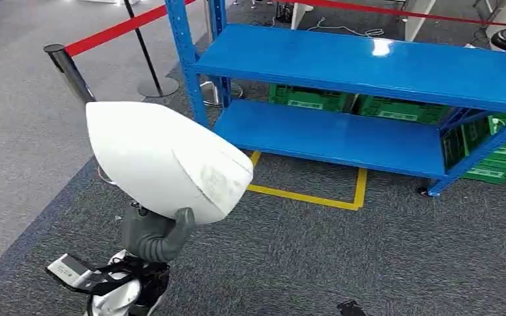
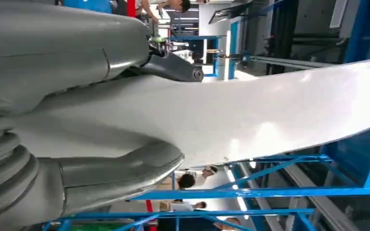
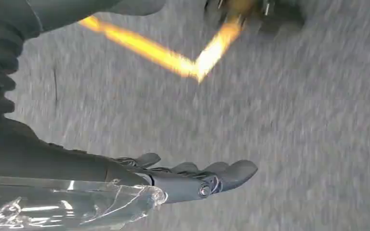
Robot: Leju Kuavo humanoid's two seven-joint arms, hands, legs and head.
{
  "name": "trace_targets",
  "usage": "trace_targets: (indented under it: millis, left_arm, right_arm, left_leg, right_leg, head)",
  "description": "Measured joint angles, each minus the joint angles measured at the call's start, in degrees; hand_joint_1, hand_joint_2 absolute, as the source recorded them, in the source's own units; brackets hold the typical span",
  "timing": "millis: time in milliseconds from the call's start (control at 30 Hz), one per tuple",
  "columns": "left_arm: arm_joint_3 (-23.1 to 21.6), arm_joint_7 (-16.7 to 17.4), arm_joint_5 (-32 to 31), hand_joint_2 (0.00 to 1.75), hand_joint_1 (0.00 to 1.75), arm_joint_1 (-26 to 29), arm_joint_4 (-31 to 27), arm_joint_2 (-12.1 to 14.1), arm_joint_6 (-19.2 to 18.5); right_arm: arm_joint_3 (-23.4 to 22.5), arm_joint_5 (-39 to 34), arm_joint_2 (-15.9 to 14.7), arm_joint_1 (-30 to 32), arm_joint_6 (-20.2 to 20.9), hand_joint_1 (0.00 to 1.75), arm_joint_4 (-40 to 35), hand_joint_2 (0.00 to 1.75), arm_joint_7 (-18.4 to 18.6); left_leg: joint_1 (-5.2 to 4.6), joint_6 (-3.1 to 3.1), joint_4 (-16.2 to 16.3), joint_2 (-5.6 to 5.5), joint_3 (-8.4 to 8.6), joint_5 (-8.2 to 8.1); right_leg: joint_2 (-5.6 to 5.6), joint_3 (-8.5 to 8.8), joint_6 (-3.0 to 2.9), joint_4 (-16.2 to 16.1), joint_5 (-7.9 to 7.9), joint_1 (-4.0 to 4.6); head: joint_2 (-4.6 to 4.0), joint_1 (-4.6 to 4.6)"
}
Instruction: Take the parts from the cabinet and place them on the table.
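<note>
The left hand [image 1: 155, 238], sitting at the lower left of the head view, is gripping a large white curved part [image 1: 168, 160] from below, thumb and fingers [image 2: 173, 67] clamping its edge. The right hand [image 3: 192, 178] is hanging with fingers extended and apart, holding nothing.

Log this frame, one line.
left robot hand: holds white curved part | right robot hand: open, empty, over carpet | blue cabinet: shelves bare

Left hand [image 1: 158, 238] grips white curved part [image 1: 165, 158]; blue cabinet [image 1: 362, 66] beyond, shelves bare.
</note>
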Motion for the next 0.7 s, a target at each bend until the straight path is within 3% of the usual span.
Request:
trace_targets:
  millis: [33, 67, 100, 133, 200, 233, 267, 400, 433, 467, 533, 567, 600, 633, 700]
  left_arm:
    - [0.0, 0.0, 0.1, 1.75, 1.75, 0.0, 0.0, 0.0, -0.3]
    - [0.0, 0.0, 0.1, 1.75, 1.75, 0.0, 0.0, 0.0, -0.5]
    - [0.0, 0.0, 0.1, 1.75, 1.75, 0.0, 0.0, 0.0, -0.6]
    - [0.0, 0.0, 0.1, 1.75, 1.75, 0.0, 0.0, 0.0, -0.8]
    - [0.0, 0.0, 0.2, 1.75, 1.75, 0.0, 0.0, 0.0, -0.9]
    - [0.0, 0.0, 0.2, 1.75, 1.75, 0.0, 0.0, -0.1, -0.5]
    - [0.0, 0.0, 0.2, 1.75, 1.75, 0.0, 0.0, -0.1, 0.1]
    - [0.0, 0.0, 0.2, 1.75, 1.75, 0.0, 0.0, -0.1, 0.8]
    - [-0.1, 0.0, 0.5, 1.75, 1.75, 0.0, 0.0, -0.1, 0.5]
    - [-0.2, 0.0, 0.6, 1.75, 1.75, -0.1, 0.0, -0.1, 0.2]
    - [-0.4, 0.0, 0.5, 1.75, 1.75, -0.1, 0.0, 0.1, 0.1]
    - [-0.4, 0.0, 0.5, 1.75, 1.75, -0.1, 0.0, 0.1, 0.1]
    - [-0.4, 0.0, 0.5, 1.75, 1.75, -0.1, 0.0, 0.1, 0.1]
    - [-0.4, 0.0, 0.5, 1.75, 1.75, -0.1, 0.0, 0.1, 0.1]
    - [-0.5, 0.0, 0.5, 1.75, 1.75, -0.1, 0.0, 0.1, 0.0]
  right_arm:
    - [-0.4, -0.4, 0.0, 0.1, 0.9, 0.00, 0.0, 1.75, 0.1]
    - [-0.6, -0.5, 0.0, 0.3, 1.2, 0.00, 0.0, 1.75, 0.4]
    - [-0.8, -0.5, 0.0, 0.4, 1.3, 0.00, 0.0, 1.75, 0.6]
    - [-1.0, -0.5, 0.0, 0.4, 1.3, 0.00, 0.0, 1.75, 1.1]
    - [-1.2, -0.6, 0.0, 0.2, 0.6, 0.00, 0.0, 1.75, 3.0]
    - [-1.4, -0.6, 0.0, 0.1, -0.1, 0.00, 0.0, 1.75, 4.5]
    - [-1.7, -0.7, 0.0, -0.1, -0.7, 0.00, 0.0, 1.75, 5.9]
    - [-2.4, -0.8, -0.1, 0.2, -1.7, 0.00, 0.0, 1.75, 8.0]
    - [-2.4, -0.9, -0.1, 0.1, -2.0, 0.00, 0.0, 1.75, 8.5]
    - [-2.6, -1.1, -0.1, 0.0, -2.4, 0.00, 0.0, 1.75, 8.9]
    - [-2.9, -1.2, -0.1, -0.1, -2.6, 0.00, 0.0, 1.75, 9.5]
    - [-3.0, -1.3, -0.1, 0.0, -2.7, 0.00, 0.0, 1.75, 9.7]
    - [-3.2, -1.3, -0.1, 0.1, -2.7, 0.00, 0.0, 1.75, 9.9]
    - [-3.3, -1.4, -0.1, 0.1, -2.7, 0.00, 0.0, 1.75, 10.0]
    - [-3.4, -1.4, -0.1, 0.0, -2.7, 0.00, 0.0, 1.75, 10.0]
  left_leg:
    - [-0.05, 0.14, 0.0, 0.03, -0.25, 0.15]
    - [-0.09, 0.16, 0.0, 0.03, -0.46, 0.30]
    - [-0.12, 0.15, 0.0, 0.03, -0.60, 0.41]
    - [-0.12, 0.06, 0.0, 0.02, -0.62, 0.47]
    - [-0.11, -0.06, 0.1, 0.01, -0.49, 0.52]
    - [-0.12, -0.25, 0.2, 0.02, -0.48, 0.49]
    - [-0.58, -0.66, 0.6, -0.01, -0.83, 0.46]
    - [-0.36, -1.84, 0.5, 0.10, -1.19, 0.82]
    - [-0.29, -2.22, 1.1, 0.06, -1.49, -0.01]
    - [-0.27, -2.61, 3.9, 0.06, -2.75, -2.29]
    - [0.07, -3.07, 13.4, 0.07, -7.11, -7.13]
    - [0.12, -3.18, 17.6, 0.07, -9.05, -8.57]
    - [0.19, -3.24, 18.9, 0.07, -9.69, -8.47]
    - [0.26, -3.21, 17.9, 0.07, -8.97, -7.18]
    - [0.42, -3.01, 8.4, -0.49, -3.81, -1.73]
  right_leg:
    - [0.01, -2.12, 0.11, 5.3, -2.23, 0.03]
    - [0.02, -3.44, 0.17, 8.7, -3.44, 0.04]
    - [0.01, -3.46, 0.18, 9.3, -3.21, 0.04]
    - [0.01, -1.84, 0.10, 7.0, -1.69, 0.04]
    - [-0.02, 4.26, -0.16, -3.6, 2.90, 0.02]
    - [-0.02, 6.91, -0.32, -8.5, 3.87, 0.01]
    - [0.06, 7.65, -0.69, -9.6, 3.26, 0.19]
    - [0.33, 6.79, -2.25, -9.6, 3.89, 0.18]
    - [0.43, 6.84, -2.60, -9.8, 4.15, 0.00]
    - [0.59, 6.63, -2.89, -9.8, 4.33, -0.11]
    - [0.97, 6.12, -3.03, -9.7, 4.54, -0.10]
    - [1.19, 5.89, -2.96, -9.7, 4.68, -0.11]
    - [1.47, 5.74, -2.88, -9.7, 4.79, -0.12]
    - [1.94, 5.65, -2.75, -9.7, 4.90, -0.13]
    - [3.35, 5.62, -2.34, -9.7, 5.17, -0.26]
  head:
    - [0.00, 0.07]
    - [0.00, 0.02]
    - [0.00, 0.07]
    - [0.00, 0.04]
    - [0.00, 0.04]
    - [0.00, 0.07]
    - [0.00, 0.04]
    - [0.00, 0.02]
    - [0.00, -0.04]
    - [0.00, -0.42]
    - [0.00, -0.52]
    - [0.00, -0.54]
    - [0.00, -0.55]
    - [0.00, -0.52]
    - [0.00, -0.52]
